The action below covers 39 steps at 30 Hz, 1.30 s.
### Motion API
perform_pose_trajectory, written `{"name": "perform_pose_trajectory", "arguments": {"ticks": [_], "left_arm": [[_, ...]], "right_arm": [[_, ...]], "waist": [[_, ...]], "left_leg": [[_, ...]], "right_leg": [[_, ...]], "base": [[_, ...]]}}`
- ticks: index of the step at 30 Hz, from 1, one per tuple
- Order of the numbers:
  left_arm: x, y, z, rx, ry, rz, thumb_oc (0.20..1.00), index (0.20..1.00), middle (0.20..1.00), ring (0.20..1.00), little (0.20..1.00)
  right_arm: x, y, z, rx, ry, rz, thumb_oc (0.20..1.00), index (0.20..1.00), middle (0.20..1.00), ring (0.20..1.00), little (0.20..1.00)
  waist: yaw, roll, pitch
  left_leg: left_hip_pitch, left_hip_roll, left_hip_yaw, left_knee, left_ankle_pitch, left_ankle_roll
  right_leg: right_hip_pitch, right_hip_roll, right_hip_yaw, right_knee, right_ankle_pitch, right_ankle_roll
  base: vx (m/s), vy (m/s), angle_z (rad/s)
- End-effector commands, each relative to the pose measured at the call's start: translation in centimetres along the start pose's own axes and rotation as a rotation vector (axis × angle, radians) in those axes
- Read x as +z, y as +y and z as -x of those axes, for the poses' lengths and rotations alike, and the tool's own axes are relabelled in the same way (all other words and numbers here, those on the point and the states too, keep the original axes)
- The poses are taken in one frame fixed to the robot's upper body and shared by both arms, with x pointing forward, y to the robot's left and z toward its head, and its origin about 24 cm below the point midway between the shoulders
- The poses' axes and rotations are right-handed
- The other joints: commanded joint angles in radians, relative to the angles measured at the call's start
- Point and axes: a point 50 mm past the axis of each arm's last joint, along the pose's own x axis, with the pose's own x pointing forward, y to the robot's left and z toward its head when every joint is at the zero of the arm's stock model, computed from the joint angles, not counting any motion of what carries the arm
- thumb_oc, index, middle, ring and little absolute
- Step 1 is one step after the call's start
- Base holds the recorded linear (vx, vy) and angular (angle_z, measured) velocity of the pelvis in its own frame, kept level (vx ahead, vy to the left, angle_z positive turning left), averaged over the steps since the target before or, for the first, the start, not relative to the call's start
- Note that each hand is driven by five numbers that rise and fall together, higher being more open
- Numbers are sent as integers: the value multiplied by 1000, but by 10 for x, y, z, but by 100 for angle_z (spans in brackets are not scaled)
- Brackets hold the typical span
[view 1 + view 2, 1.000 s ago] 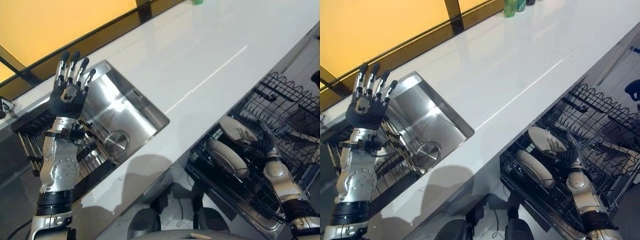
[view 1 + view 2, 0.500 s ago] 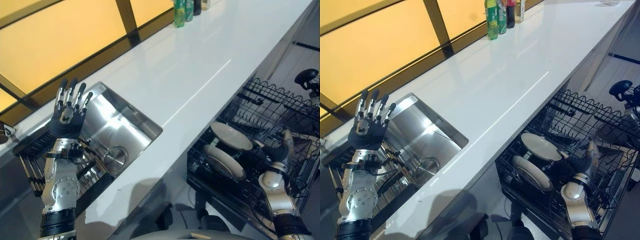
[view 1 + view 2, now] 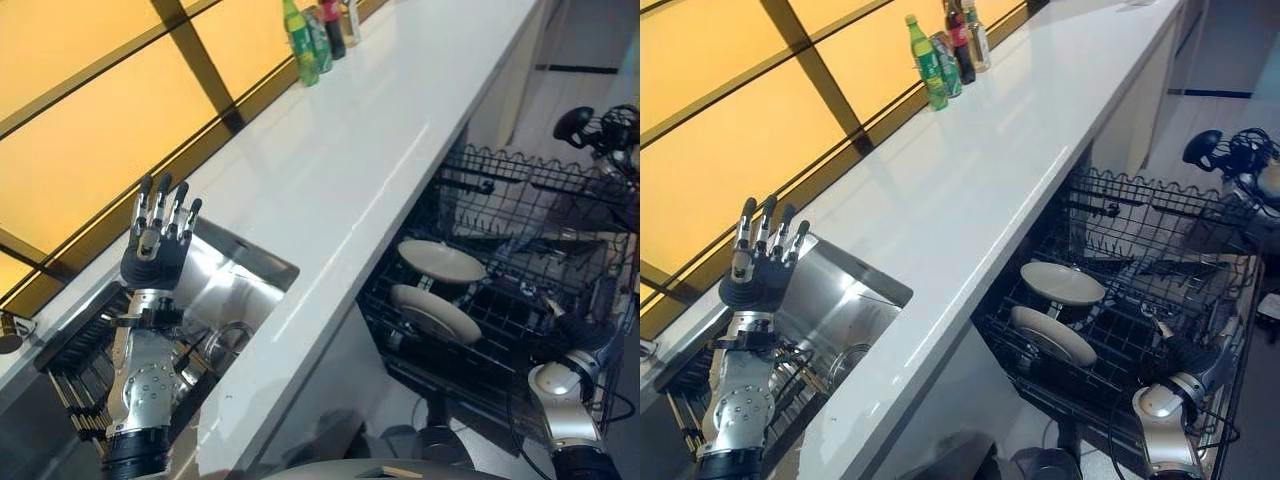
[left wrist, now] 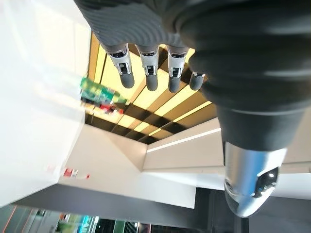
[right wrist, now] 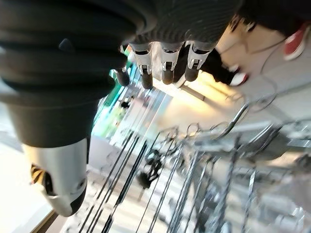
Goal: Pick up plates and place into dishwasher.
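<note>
I see the white counter (image 3: 340,150) running long, sink (image 3: 235,290) under my raised left hand (image 3: 157,245), fingers straight, empty. Dishwasher rack (image 3: 1140,290) holds two plates (image 3: 1052,335) side by side. Right hand (image 3: 1190,358) low at rack's near edge, fingers straight, empty. Bottles (image 3: 945,55) at far end.

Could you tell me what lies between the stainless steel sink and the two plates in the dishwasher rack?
A bare stretch of glossy white countertop separates the stainless steel sink from the two pale plates, in both eye views.
</note>
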Motion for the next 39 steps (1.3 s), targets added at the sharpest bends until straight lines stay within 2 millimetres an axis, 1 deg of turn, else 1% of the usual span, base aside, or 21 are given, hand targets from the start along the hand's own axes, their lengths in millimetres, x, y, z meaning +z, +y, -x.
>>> {"name": "perform_pose_trajectory", "arguments": {"ticks": [1, 3, 4, 6, 9, 12, 16, 18, 20, 24, 27, 29, 32, 34, 35, 39], "left_arm": [[12, 1, 14, 27, -43, -19, 1000, 1000, 1000, 1000, 1000], [13, 3, 16, 34, -39, -1, 1000, 1000, 1000, 1000, 1000], [11, 3, 15, 31, -33, 8, 1000, 1000, 1000, 1000, 1000], [9, 1, 11, 16, -43, 23, 1000, 1000, 1000, 1000, 1000], [8, -2, 7, 3, -74, 51, 1000, 1000, 1000, 1000, 1000], [9, -4, 6, -12, -85, 73, 1000, 1000, 1000, 1000, 1000], [3, -9, 3, -23, -74, 101, 1000, 1000, 1000, 1000, 1000], [-3, -10, 2, -21, -66, 113, 1000, 1000, 1000, 1000, 1000], [-6, -11, 1, -22, -64, 123, 1000, 1000, 1000, 1000, 1000], [-11, -14, -3, -12, -59, 140, 1000, 1000, 1000, 1000, 1000], [-14, -14, -4, 0, -52, 153, 1000, 1000, 1000, 1000, 1000], [-15, -15, -2, 0, -52, 169, 1000, 1000, 1000, 1000, 1000], [-14, -14, 0, -9, -66, 184, 1000, 1000, 1000, 1000, 1000], [-13, -14, 2, -19, -65, 180, 1000, 1000, 1000, 1000, 1000], [-13, -15, 2, -21, -66, 179, 1000, 1000, 1000, 1000, 1000], [-11, -19, 4, -25, -69, 176, 1000, 1000, 1000, 1000, 1000]], "right_arm": [[17, -21, -10, -102, -124, -18, 1000, 1000, 1000, 1000, 1000], [15, -28, -11, -126, -132, -8, 1000, 1000, 1000, 1000, 1000], [14, -30, -12, -137, -132, -7, 1000, 1000, 1000, 1000, 1000], [17, -33, -18, -160, -145, -18, 1000, 1000, 1000, 1000, 1000], [25, -33, -25, -157, -170, -42, 1000, 1000, 1000, 1000, 1000], [24, -28, -24, -82, -155, -74, 1000, 1000, 1000, 1000, 1000], [15, -17, -21, 84, -108, -106, 1000, 1000, 1000, 1000, 1000], [14, -11, -18, 168, -114, -105, 1000, 1000, 1000, 1000, 1000], [16, -7, -19, 216, -134, -100, 1000, 1000, 1000, 1000, 1000], [28, -2, -24, 262, -207, -92, 1000, 1000, 1000, 1000, 1000], [36, -2, -29, 267, -250, -85, 1000, 1000, 1000, 1000, 1000], [49, -1, -35, 260, -299, -89, 1000, 1000, 1000, 1000, 1000], [65, 2, -39, 272, -363, -100, 1000, 1000, 1000, 1000, 1000], [73, 4, -43, 300, -385, -110, 1000, 1000, 1000, 1000, 1000], [75, 4, -44, 305, -386, -113, 1000, 1000, 1000, 1000, 1000], [80, 13, -40, 493, -377, -163, 1000, 1000, 1000, 1000, 1000]], "waist": [[-5, -2, -47], [-16, 16, -40], [-21, 23, -36], [-40, 50, -15], [-58, 86, 14], [-69, 110, 30], [-78, 131, 41], [-82, 137, 46], [-83, 138, 51], [-79, 137, 61], [-73, 135, 68], [-63, 132, 81], [-48, 134, 95], [-38, 135, 100], [-36, 136, 99], [-25, 136, 95]], "left_leg": [[-96, 15, -45, 102, -72, -13], [-95, 20, -22, 88, -64, -12], [-90, 16, -16, 86, -74, -11], [-105, -2, 0, 87, -70, -4], [-137, -41, 18, 94, -70, 9], [-150, -79, 36, 109, -79, 23], [-161, -110, 52, 136, -96, 35], [-163, -125, 55, 143, -103, 39], [-167, -136, 54, 148, -107, 40], [-178, -147, 53, 160, -115, 43], [-197, -152, 52, 176, -118, 44], [-223, -154, 48, 192, -116, 46], [-247, -158, 44, 200, -113, 45], [-257, -159, 39, 207, -112, 45], [-259, -159, 38, 209, -112, 45], [-264, -163, 27, 220, -112, 43]], "right_leg": [[54, -34, -6, -47, -4, 25], [35, -50, -9, -25, -12, 37], [32, -62, -11, -14, -27, 43], [-20, -93, -9, 33, -30, 58], [-98, -124, 9, 99, -27, 76], [-134, -152, 20, 132, -19, 89], [-151, -182, 27, 145, -8, 92], [-151, -194, 35, 139, 0, 91], [-150, -204, 39, 129, 11, 90], [-157, -216, 42, 124, 22, 86], [-173, -222, 40, 131, 26, 82], [-195, -228, 34, 139, 33, 77], [-212, -236, 25, 139, 39, 73], [-220, -238, 18, 143, 41, 68], [-221, -238, 18, 144, 40, 68], [-226, -235, 18, 154, 31, 64]], "base": [[52, 178, -41], [25, 210, -46], [-11, 290, -41], [-103, 326, -43], [-105, 304, -23], [20, 253, -12], [75, 181, -18], [87, 129, -13], [75, 94, -10], [68, 66, -10], [11, 35, 2], [-67, 13, 10], [-48, 6, 16], [2, 1, 16], [59, 16, 15], [96, 47, 9]]}}
